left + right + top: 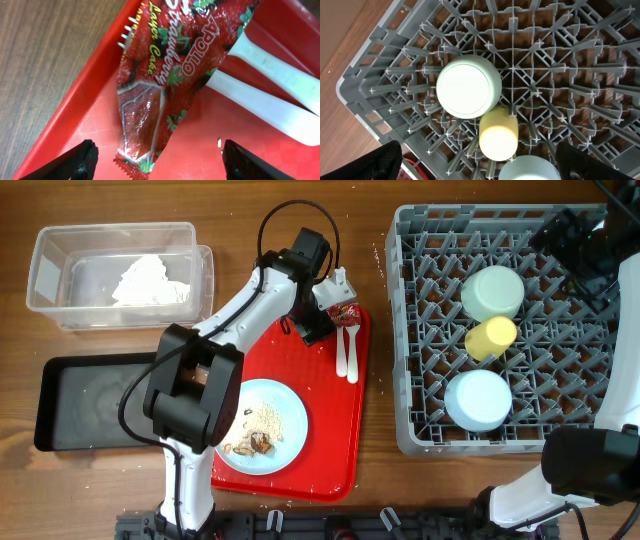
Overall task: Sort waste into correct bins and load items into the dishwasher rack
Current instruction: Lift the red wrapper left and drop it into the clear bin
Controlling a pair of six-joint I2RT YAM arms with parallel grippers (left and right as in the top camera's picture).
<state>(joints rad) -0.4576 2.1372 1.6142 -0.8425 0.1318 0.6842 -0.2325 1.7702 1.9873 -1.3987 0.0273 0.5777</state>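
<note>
Rack at right: two bowls, one yellow cup. Red tray: one strawberry wrapper, two white utensils. Left gripper, right gripper: both spread, empty.

Spread left claw straddles wrapper; cutlery crowds one side, tray rim other.

We see crumpled napkins in the clear tub; the red serving tray carries a light blue plate with brown scraps, white plastic cutlery and a red wrapper; the grey rack holds a pale green bowl, a yellow cup and a light blue bowl.
</note>
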